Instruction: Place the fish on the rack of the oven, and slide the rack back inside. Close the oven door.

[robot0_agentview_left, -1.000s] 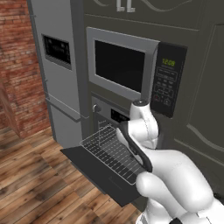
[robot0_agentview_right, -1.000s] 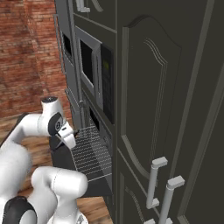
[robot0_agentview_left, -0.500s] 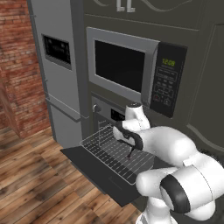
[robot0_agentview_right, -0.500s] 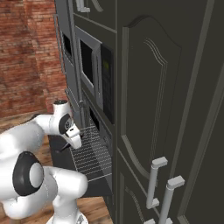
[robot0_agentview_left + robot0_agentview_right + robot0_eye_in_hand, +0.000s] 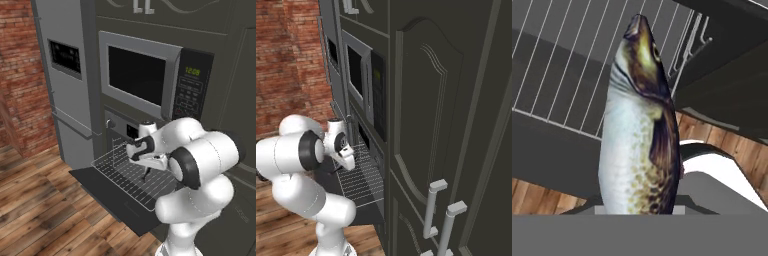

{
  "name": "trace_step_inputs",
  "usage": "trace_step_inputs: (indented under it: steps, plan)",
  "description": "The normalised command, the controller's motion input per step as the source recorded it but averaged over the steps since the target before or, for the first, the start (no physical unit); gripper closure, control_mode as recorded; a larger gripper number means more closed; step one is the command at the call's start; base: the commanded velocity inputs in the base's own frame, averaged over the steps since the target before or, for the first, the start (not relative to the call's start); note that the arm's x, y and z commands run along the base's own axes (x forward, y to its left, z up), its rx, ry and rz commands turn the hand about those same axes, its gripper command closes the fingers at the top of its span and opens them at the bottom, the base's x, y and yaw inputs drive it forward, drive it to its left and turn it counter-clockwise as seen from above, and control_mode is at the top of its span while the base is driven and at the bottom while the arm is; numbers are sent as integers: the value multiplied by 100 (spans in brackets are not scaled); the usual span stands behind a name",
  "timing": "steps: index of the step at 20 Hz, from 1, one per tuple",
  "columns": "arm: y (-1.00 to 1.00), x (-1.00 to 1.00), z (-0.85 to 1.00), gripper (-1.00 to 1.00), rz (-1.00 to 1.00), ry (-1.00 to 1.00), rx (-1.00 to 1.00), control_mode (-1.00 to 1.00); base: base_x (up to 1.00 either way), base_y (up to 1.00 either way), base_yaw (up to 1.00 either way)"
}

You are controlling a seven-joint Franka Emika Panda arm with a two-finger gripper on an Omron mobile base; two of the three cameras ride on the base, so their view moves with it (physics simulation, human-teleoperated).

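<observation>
Holding the fish [image 5: 639, 125] clenched in my end effector [image 5: 146, 171], I have it hanging over the pulled-out rack [image 5: 131, 173], nose pointing away from my hand toward the wires. In the hand view its pale speckled belly and dark olive back fill the middle, and my grip seems to sit around the thick mid-body, though the contact itself is hidden at the bottom of that view. I judge the fish to be light, slim and somewhat slick-skinned, more likely to slip or swing than to weigh on me; a hold low on the narrow tail would let the body pivot, so my grip near the thick mid-body is steadier. It looks stiff enough to lie flat across several wires without sagging between them, provided I lay it crosswise to the wires. The rack itself carries nothing that I can see; it rests out over the oven door [image 5: 107, 195], which lies folded down flat. The oven [image 5: 122, 127] cavity behind the rack is dark, and I cannot tell whether anything is inside. Above it, the microwave [image 5: 150, 75] is closed.
</observation>
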Motion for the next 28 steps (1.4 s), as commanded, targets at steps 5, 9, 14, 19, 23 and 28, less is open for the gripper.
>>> trace_step_inputs:
  steps: [5,9,14,19,23,28]
  plan:
    - [2,52,-45,100,0,8,0,-100,0,0,0]
    - [7,53,-52,100,0,6,0,-100,0,0,0]
    - [13,48,-61,100,0,3,-2,-100,0,0,0]
    - [18,41,-63,100,0,0,-4,-100,0,0,0]
    - [11,40,-57,100,0,0,-3,-100,0,0,0]
    - [7,44,-60,100,-1,0,-4,-100,0,0,0]
